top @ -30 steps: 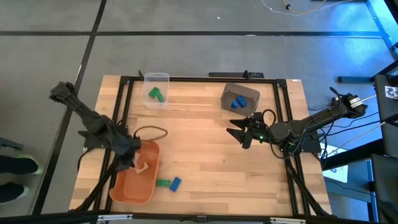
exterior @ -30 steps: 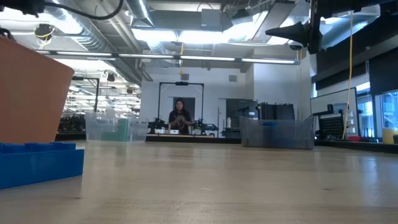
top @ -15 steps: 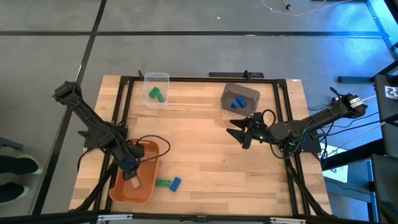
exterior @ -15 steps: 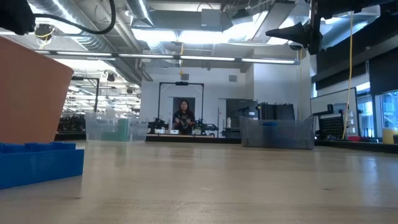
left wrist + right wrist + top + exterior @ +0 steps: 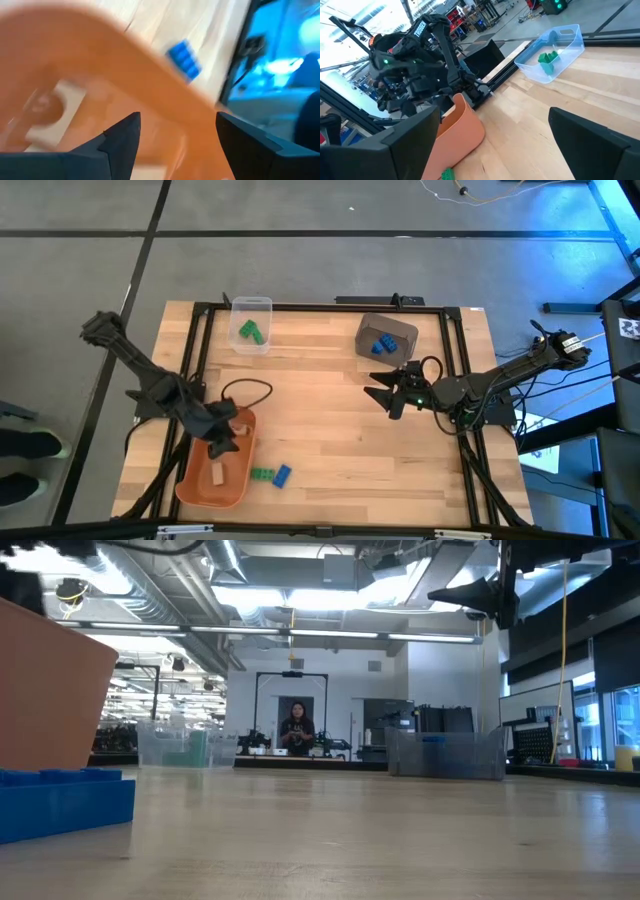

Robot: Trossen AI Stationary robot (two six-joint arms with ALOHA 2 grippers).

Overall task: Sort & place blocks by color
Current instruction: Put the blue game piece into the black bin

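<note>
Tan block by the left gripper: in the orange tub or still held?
In the tub. The tan block lies on the orange tub floor, clear of the left gripper, whose fingers stand apart.

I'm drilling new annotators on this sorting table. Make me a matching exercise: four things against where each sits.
Things:
1. green blocks
2. blue blocks
3. tan block
4. loose blue block

Places:
A. in the orange tub
B. on the bare table
C. in the clear bin
D. in the dark grey bin

Pairs: 1-C, 2-D, 3-A, 4-B
</note>
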